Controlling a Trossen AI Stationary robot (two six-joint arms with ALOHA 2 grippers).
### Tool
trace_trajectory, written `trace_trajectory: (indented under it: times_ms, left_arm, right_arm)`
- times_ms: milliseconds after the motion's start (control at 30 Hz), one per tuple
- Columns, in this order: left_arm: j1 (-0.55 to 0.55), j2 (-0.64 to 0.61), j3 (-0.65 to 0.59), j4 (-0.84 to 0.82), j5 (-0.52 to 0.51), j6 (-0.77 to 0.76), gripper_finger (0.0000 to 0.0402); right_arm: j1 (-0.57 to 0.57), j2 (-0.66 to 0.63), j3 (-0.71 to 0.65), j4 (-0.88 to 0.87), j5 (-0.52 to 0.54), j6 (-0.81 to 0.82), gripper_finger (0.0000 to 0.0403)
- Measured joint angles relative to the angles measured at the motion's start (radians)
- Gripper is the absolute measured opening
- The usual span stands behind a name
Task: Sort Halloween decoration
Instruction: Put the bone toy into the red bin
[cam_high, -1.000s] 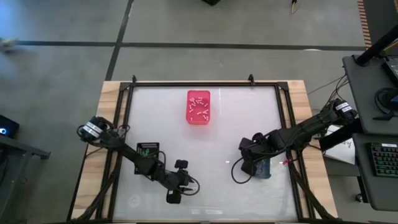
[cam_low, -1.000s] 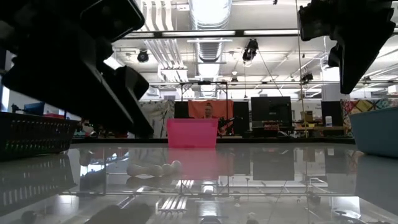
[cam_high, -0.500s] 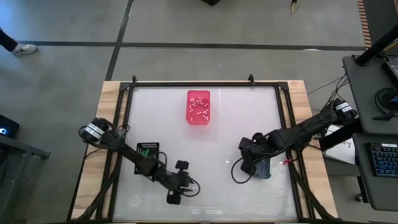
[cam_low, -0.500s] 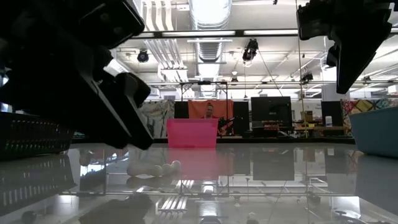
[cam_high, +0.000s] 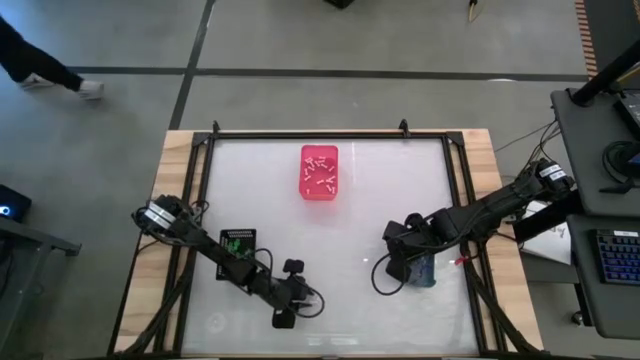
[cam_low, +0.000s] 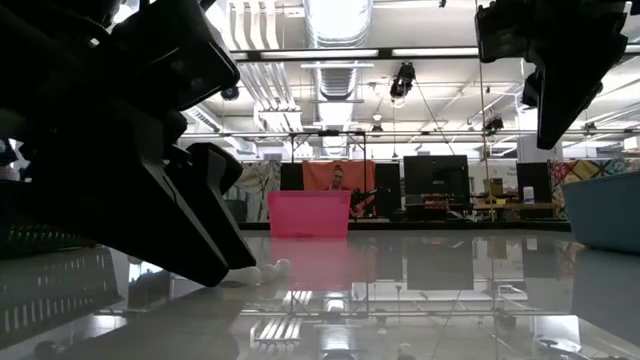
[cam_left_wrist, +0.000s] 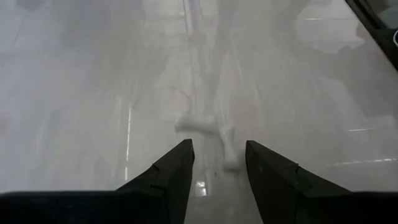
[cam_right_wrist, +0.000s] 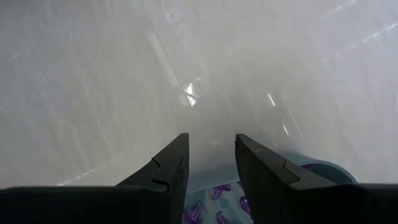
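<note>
Two small white pieces of the Halloween decoration (cam_left_wrist: 202, 122) lie on the glossy table near its front edge, and one end shows in the low view (cam_low: 268, 270). My left gripper (cam_left_wrist: 217, 146) is open and slants down just short of them, touching nothing; from above it shows at the front left (cam_high: 283, 319). My right gripper (cam_right_wrist: 211, 140) hangs open above the grey-blue bin (cam_high: 425, 270), which holds purple pieces (cam_right_wrist: 214, 193). The pink bin (cam_high: 320, 172) at the far middle holds white pieces. The black bin (cam_high: 237, 242) holds green ones.
A black frame rail (cam_high: 320, 135) runs round the tabletop. My left arm (cam_high: 215, 255) crosses over part of the black bin. Open tabletop lies between the pink bin and both grippers. A person (cam_high: 40, 60) walks on the floor beyond the far left corner.
My left gripper has gone down toward the table and the white pieces, keeping its slant and staying open. In the low view it now hides most of the white pieces. My right gripper has kept still.
</note>
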Motion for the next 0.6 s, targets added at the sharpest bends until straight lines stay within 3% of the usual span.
trace_trajectory:
  times_ms: [200,600]
  left_arm:
    - [-0.003,0.000,0.004,-0.043,-0.032,-0.001,0.0112]
    - [-0.002,-0.001,0.002,-0.069,-0.047,-0.010,0.0005]
  right_arm:
    - [0.000,0.000,0.000,0.002,0.024,0.000,0.0123]
    - [0.000,0.000,0.000,0.003,0.029,-0.001,0.0123]
